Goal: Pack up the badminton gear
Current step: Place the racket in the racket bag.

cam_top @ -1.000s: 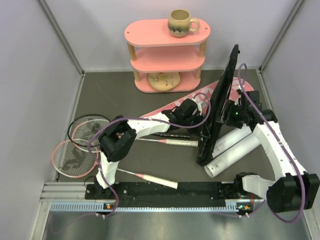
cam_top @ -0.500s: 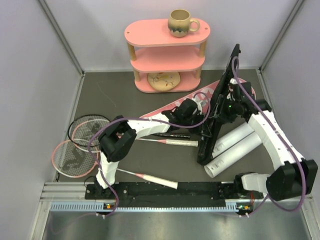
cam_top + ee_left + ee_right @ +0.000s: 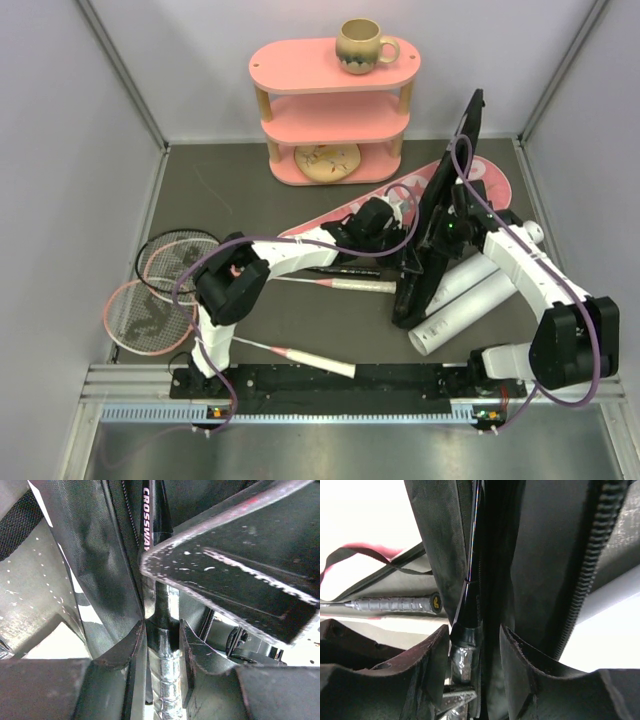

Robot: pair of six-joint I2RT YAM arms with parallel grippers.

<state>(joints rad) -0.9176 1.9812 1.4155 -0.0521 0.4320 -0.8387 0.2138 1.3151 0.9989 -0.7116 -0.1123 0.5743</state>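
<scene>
Carefully now: limp bag, stiff racket

The black bag [image 3: 466, 120] stands on edge right of centre, leaning from the near tubes [image 3: 470, 290] toward the far wall. The pink bag [image 3: 485, 180] lies flat beneath it. The left gripper [image 3: 162, 630] is clamped narrow on the wrapped handle [image 3: 167, 680] of a racket that runs up inside the bag's mouth. The right gripper [image 3: 477, 632] stands half-wide astride the bag's open edge and that same handle; whether its pads actually pinch the fabric I cannot tell.

The bag looks light and floppy, thin woven cloth that will likely fold and sag wherever it is not held. It is probably best taken at the stiffer zip seam near the mouth. The racket seems light too, but rigid and long, and its glossy film-wrapped grip may slide in the jaws. The handle is the place to hold it, never the strings or the thin shaft. Three more rackets [image 3: 150, 315] lie at the near left.
</scene>
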